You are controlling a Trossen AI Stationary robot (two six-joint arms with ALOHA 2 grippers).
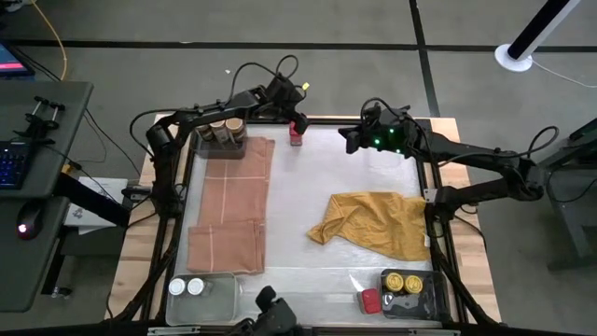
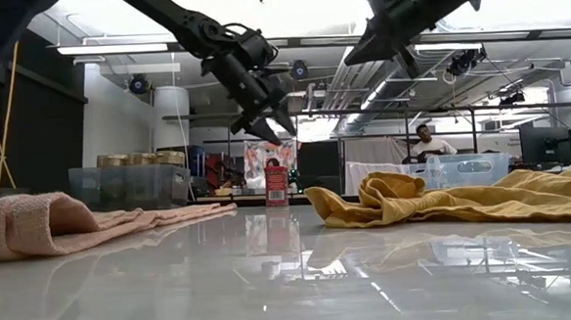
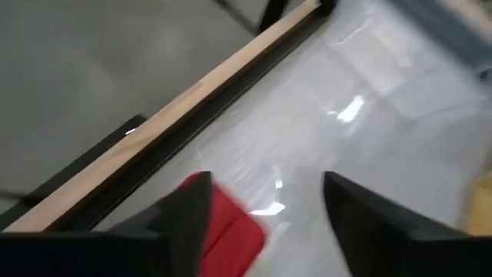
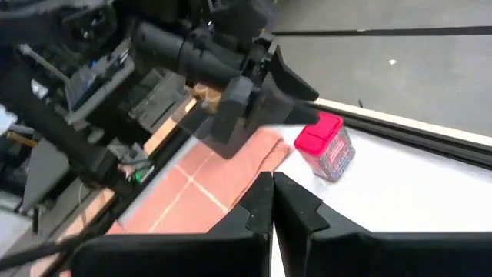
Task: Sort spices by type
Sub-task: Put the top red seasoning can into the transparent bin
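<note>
— Red-lidded spice jar: where is it being kept?
— It is standing at the table's far edge, left gripper hanging unclenched just above; a fresh release is being inferred.
— Right gripper?
— Clenched, empty, being held aloft nearby.

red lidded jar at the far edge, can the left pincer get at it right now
Probably yes. The left pincer hangs open just above the red-lidded jar, which stands alone on bare table; the right pincer sits off to the side.

Overhead, table-level and wrist views share the red-lidded jar.
</note>
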